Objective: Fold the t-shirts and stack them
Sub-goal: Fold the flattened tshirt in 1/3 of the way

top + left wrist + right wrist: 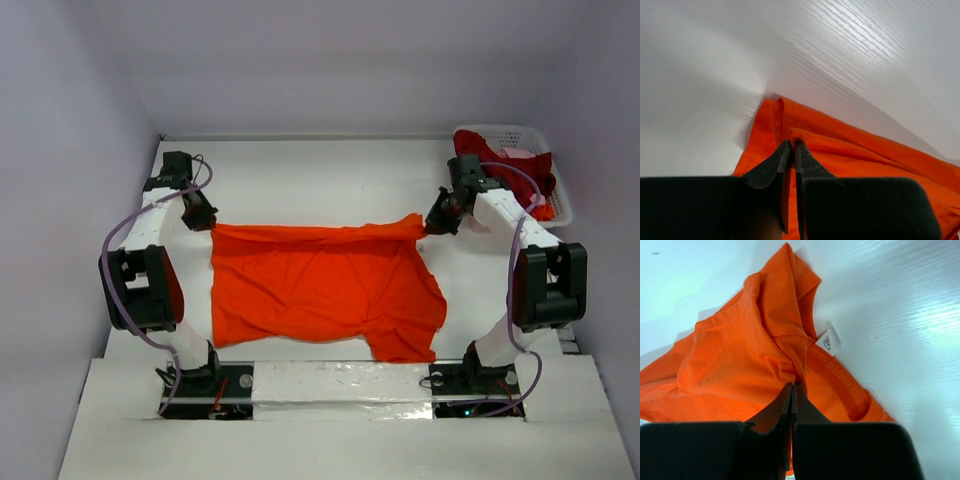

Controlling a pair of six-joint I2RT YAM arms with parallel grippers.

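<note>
While the orange-red t-shirt point(320, 290) lies spread on the table point(330, 170), my left gripper point(203, 220) pinches its far-left corner and my right gripper point(437, 224) clamps the far-right one, apparently near the collar. The crimson shirt point(505, 165) sits in the basket point(520, 132).

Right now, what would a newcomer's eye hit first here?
A bright orange-red cloth t-shirt lies spread in the middle of the white table, its far edge stretched between the left gripper and right gripper, each shut on one end. At the far right, a white lattice plastic basket holds a dark crimson cloth shirt.
</note>
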